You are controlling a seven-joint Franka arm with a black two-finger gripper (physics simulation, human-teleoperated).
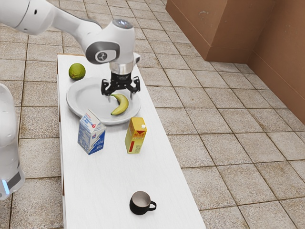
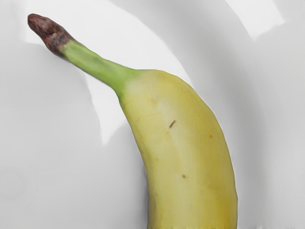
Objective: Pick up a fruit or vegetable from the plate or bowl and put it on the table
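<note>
While the jaws stand apart, the banana lies below them.

Here's the black two-finger gripper, right above the curved yellow banana, which lies on the broad pale grey plate under the hand. Beyond the hand, to the exterior view's left, sits the round green fruit. Nearer the camera than the hand: the blue-and-white gabled carton to its left, the yellow upright carton slightly right, then the rounded black mug, farthest from it. All on the long white table!
</note>
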